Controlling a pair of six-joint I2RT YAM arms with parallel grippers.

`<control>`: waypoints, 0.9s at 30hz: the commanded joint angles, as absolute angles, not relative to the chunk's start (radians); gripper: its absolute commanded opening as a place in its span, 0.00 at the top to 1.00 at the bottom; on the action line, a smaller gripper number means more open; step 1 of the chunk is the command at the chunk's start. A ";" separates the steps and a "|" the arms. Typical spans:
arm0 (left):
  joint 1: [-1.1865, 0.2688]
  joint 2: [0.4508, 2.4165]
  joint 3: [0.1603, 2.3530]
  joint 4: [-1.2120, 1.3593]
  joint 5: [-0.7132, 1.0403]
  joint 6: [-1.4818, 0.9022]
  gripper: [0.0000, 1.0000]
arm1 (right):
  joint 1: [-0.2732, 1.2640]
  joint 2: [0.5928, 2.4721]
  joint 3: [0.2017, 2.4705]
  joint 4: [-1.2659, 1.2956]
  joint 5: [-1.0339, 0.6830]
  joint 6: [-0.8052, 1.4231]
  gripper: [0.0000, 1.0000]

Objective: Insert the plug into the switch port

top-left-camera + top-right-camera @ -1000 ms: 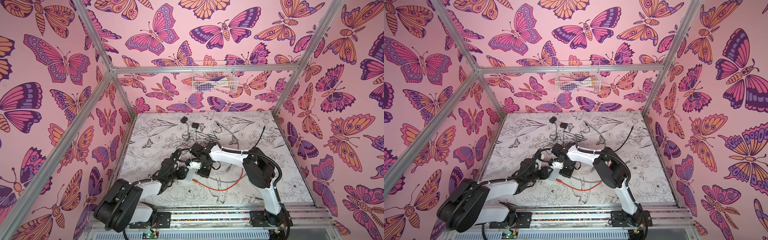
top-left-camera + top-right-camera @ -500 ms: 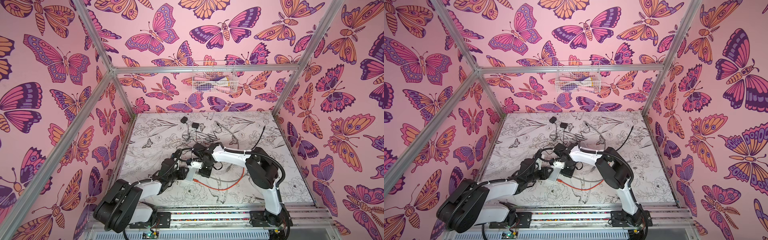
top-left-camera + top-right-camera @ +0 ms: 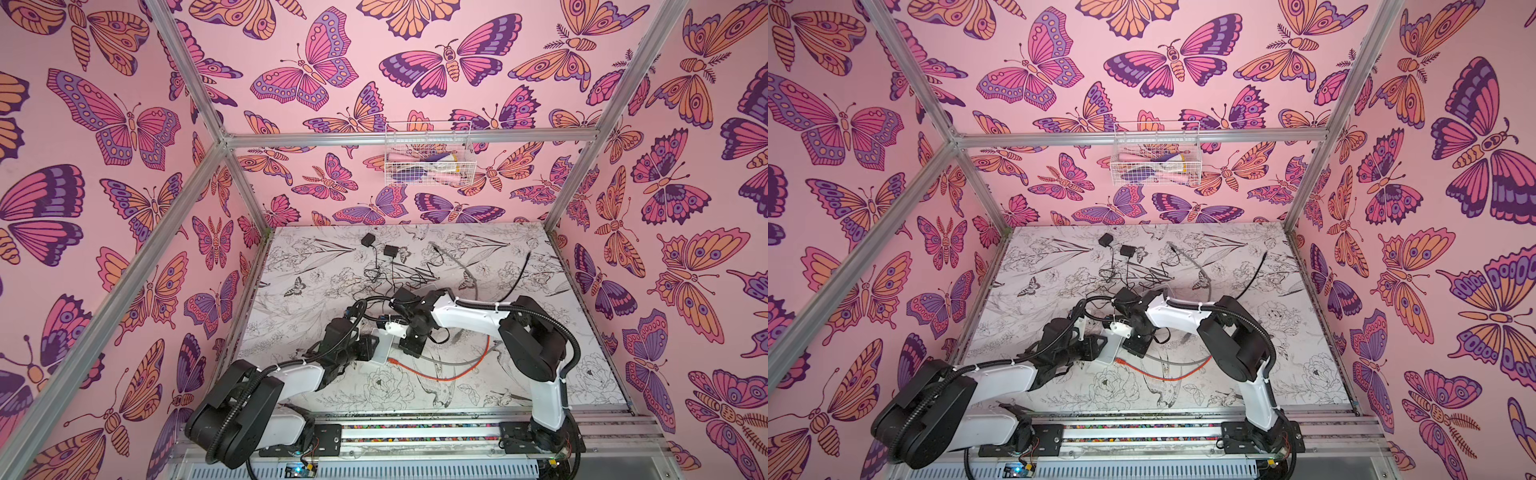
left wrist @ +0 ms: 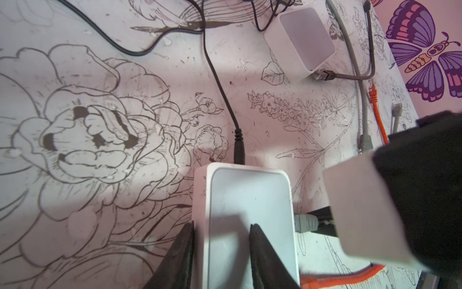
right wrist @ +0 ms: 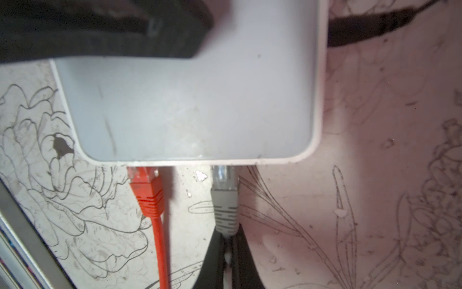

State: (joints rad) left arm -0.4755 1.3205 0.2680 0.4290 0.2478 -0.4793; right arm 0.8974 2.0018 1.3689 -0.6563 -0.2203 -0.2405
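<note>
The white switch lies flat on the printed mat, with my left gripper shut on its near end. In both top views the switch sits between the two wrists. The grey plug points at the switch, and its clear tip reaches under the port edge. How deep it sits is hidden. My right gripper is shut on the grey cable just behind the plug's boot. An orange plug sits in a port beside it.
A black power lead enters the switch's far end. A second white box with its own grey plug lies further back. The orange cable loops toward the front rail. Black adapters and loose cables lie at the back.
The right arm has shifted only slightly. Both grips and the switch look the same.
</note>
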 commanded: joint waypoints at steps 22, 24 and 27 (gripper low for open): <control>-0.589 1.347 0.258 0.365 0.463 -0.451 0.63 | 0.913 1.915 1.276 -0.101 -0.353 -0.153 1.00; -0.593 1.352 0.258 0.365 0.461 -0.449 0.63 | 0.914 1.917 1.276 -0.090 -0.357 -0.152 1.00; -0.604 1.363 0.258 0.367 0.464 -0.445 0.63 | 0.913 1.925 1.281 -0.075 -0.371 -0.153 1.00</control>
